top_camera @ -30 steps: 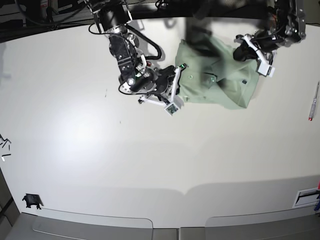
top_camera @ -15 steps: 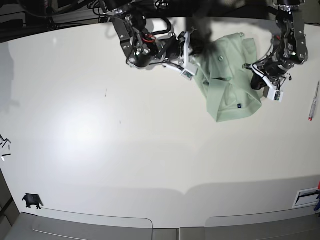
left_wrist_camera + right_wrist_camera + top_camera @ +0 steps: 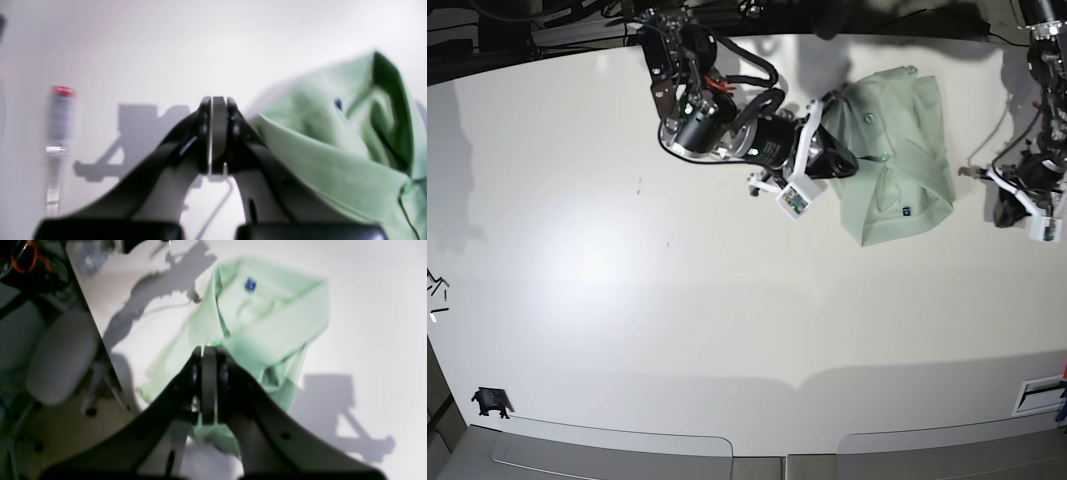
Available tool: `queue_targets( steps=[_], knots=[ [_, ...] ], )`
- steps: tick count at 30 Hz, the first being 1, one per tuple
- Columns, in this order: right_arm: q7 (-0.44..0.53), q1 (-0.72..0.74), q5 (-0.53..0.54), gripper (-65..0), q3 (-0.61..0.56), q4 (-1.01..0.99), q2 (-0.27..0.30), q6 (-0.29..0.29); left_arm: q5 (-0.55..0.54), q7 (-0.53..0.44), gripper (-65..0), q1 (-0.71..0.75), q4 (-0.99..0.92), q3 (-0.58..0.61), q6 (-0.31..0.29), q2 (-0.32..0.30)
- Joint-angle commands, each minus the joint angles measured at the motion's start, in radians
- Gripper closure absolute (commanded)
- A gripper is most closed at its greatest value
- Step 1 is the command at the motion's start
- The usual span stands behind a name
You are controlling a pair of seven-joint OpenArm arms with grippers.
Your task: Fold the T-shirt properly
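The pale sage-green cotton T-shirt (image 3: 897, 155) lies bunched at the white desk's (image 3: 627, 300) far edge. My right tool (image 3: 209, 355) hovers empty above it; my left tool (image 3: 213, 133), pressed together and empty, hovers beside it. I judge spreading comes next.

White table (image 3: 627, 300) carries the rumpled T-shirt (image 3: 897, 160).
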Motion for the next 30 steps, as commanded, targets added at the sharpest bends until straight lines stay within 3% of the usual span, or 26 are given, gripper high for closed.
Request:
queue_targets(
  steps=[1, 3, 5, 9, 15, 19, 24, 30],
  knots=[
    [0.043, 0.012, 0.015, 0.0, -0.005, 0.018, -0.037, 0.009, -0.011, -0.022, 0.0, -0.010, 0.018, -0.028, 0.002, -0.019],
    [0.080, 0.012, -0.076, 0.0, -0.024, 0.018, -0.079, 0.009, -0.011, -0.021, 0.0, -0.007, 0.018, -0.061, 0.003, -0.020],
    [0.143, 0.014, -0.212, 0.0, -0.066, 0.016, -0.079, 0.005, -0.010, -0.019, 0.0, -0.001, 0.018, -0.080, 0.002, -0.019],
    [0.248, 0.036, -0.364, 0.0, -0.197, -0.031, -0.079, -0.025, -0.011, -0.025, 0.0, 0.027, 0.018, -0.081, 0.002, -0.019],
    [0.323, 0.124, -0.479, 0.0, -0.313, -0.267, -0.079, -0.114, -0.011, -0.025, 0.0, 0.043, 0.018, -0.081, 0.002, -0.019],
    [0.382, 0.191, -0.478, 0.0, -0.342, -0.490, -0.079, -0.114, -0.011, -0.026, 0.0, 0.042, 0.018, -0.081, 0.002, -0.019],
    [0.343, 0.231, -0.491, 0.0, -0.332, -0.697, -0.079, -0.123, -0.010, -0.021, 0.0, 0.043, 0.018, -0.081, 0.002, -0.016],
    [0.155, 0.214, -0.494, 0.0, -0.226, -0.669, -0.079, -0.134, -0.010, -0.022, 0.0, 0.048, 0.018, -0.081, 0.002, -0.016]
  ],
)
